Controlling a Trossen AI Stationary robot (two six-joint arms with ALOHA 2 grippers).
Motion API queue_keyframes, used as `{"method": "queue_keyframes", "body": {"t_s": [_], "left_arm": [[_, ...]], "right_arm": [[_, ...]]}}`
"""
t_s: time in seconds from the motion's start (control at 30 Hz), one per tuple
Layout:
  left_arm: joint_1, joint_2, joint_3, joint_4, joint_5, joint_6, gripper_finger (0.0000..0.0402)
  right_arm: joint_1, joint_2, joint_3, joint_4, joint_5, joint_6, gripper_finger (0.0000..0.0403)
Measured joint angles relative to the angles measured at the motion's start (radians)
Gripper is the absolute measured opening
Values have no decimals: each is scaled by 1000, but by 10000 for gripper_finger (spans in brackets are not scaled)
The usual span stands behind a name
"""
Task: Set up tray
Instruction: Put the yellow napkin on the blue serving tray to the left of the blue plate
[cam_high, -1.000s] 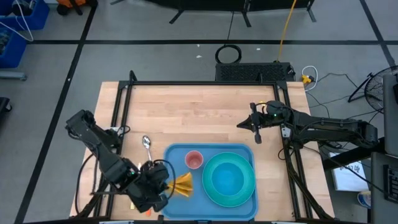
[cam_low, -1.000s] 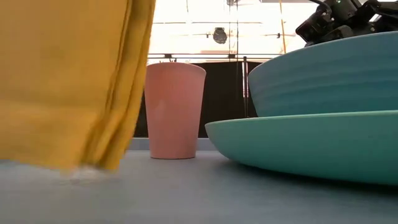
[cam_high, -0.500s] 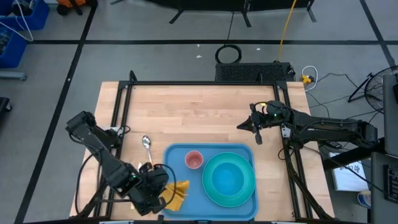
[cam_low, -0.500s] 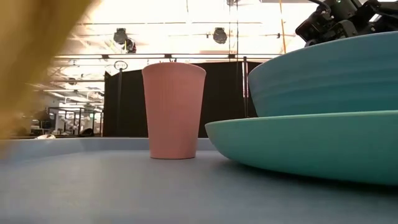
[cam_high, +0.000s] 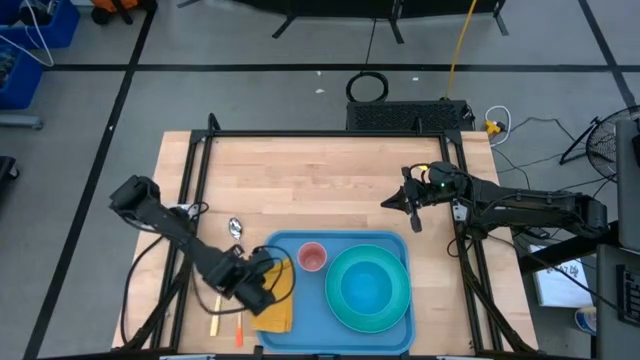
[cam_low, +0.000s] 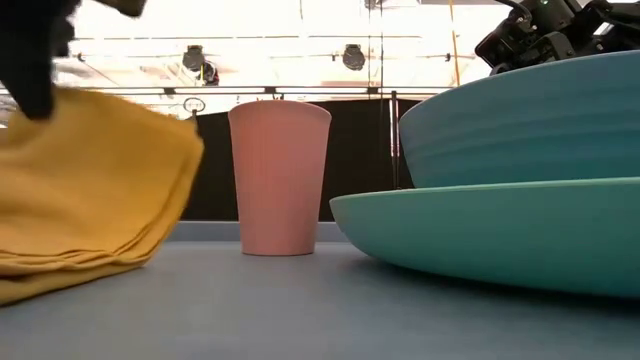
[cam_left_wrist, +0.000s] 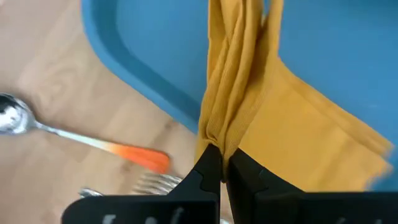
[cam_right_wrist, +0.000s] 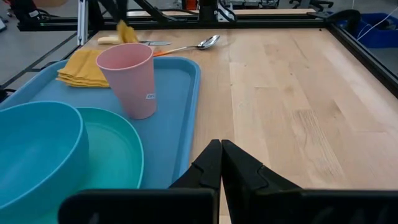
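A wooden worktop (cam_high: 320, 185) carries the tray (cam_high: 390, 243) at its near edge. The left tool (cam_high: 262, 290), clamped on a napkin (cam_high: 277, 308), lays it at the tray's left edge, leaving cup (cam_high: 312, 257) and bowl (cam_high: 365, 288) clear. The right tool (cam_high: 395, 202) waits, fingers together, near the worktop's right edge.

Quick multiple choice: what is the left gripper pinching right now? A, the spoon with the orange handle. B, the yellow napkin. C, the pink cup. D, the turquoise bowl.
B: in the left wrist view the left gripper is shut on a bunched fold of the yellow napkin, which lies over the edge of the blue tray; the spoon lies apart on the wood.
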Motion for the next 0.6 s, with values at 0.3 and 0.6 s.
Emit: {"method": "queue_keyframes", "body": {"t_s": [0.3,0.6], "left_arm": [[138,0,-65,19,15,173,5],[212,0,-107,54,93,261,55]], "right_arm": [[0,0,0,0,0,-6,0],[0,0,0,-1,0,-7,1]]}}
